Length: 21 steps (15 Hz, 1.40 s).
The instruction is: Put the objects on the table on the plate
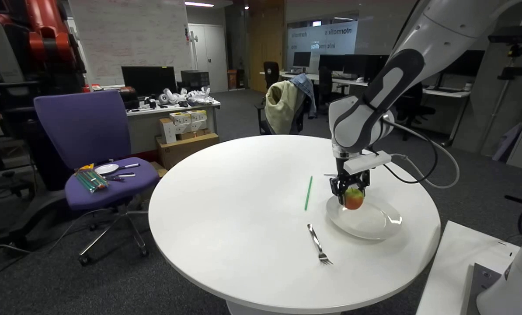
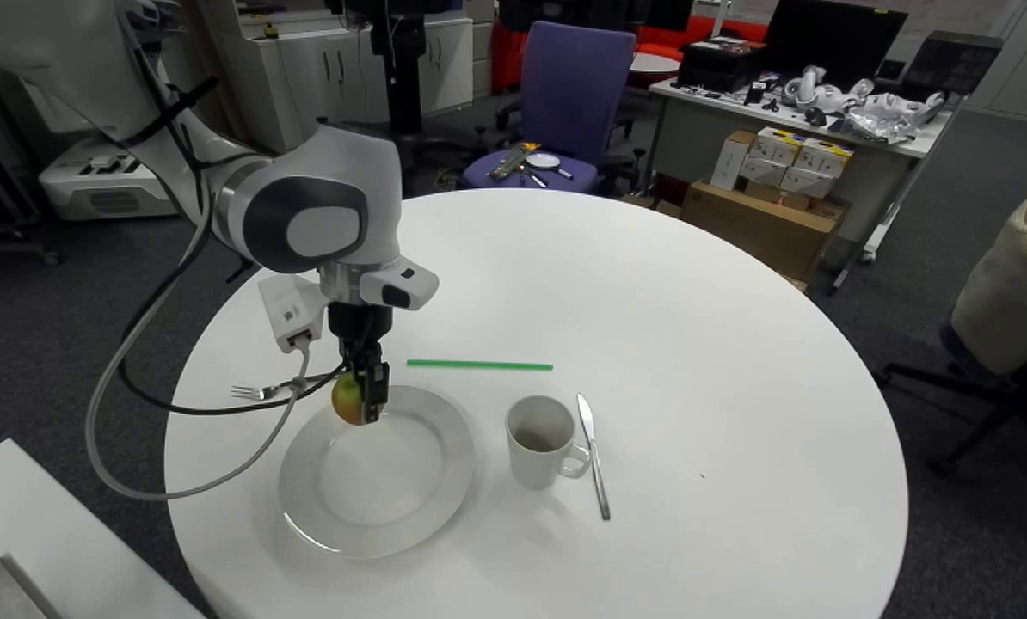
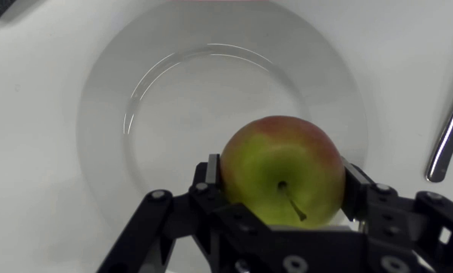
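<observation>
The gripper (image 3: 282,170) hangs over the white plate (image 3: 203,110) with its jaws closed in on an apple (image 3: 283,170), the gap just the fruit's width. In the wrist view the apple sits between the two fingers (image 3: 212,169), one against its left side and one against its right. Its far side bulges out past the fingers, and its stem (image 3: 294,206) leans toward the near right. In that view the apple covers the near right part of the plate. In both exterior views it shows over the far part of the plate, a little left of the middle; its underside is clear of the plate.

On the round white table (image 1: 243,188), in an exterior view, the fork (image 1: 318,245) lies to the near left of the plate, apart from it. In an exterior view the green stick (image 2: 479,365) lies to the far right of the plate, the cup (image 2: 535,451) stands upright to its right, and the knife (image 2: 600,486) lies just right of the cup.
</observation>
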Each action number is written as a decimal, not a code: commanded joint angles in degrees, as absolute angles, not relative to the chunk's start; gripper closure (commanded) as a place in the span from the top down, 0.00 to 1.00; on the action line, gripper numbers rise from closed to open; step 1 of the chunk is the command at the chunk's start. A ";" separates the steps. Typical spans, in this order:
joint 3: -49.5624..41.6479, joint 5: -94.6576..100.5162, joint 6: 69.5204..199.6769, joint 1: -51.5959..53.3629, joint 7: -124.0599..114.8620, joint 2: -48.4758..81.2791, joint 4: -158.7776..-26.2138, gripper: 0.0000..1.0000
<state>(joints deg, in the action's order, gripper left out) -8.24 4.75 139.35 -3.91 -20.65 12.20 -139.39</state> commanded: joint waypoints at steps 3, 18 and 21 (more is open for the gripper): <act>-9.90 5.73 138.50 -3.43 -22.89 15.19 -136.41 0.49; -12.23 5.54 138.45 -3.67 -22.10 17.57 -137.26 0.49; -12.36 5.72 138.34 -3.41 -22.36 18.27 -137.10 0.49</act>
<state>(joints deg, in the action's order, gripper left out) -11.72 4.76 139.31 -3.87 -21.53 18.51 -137.27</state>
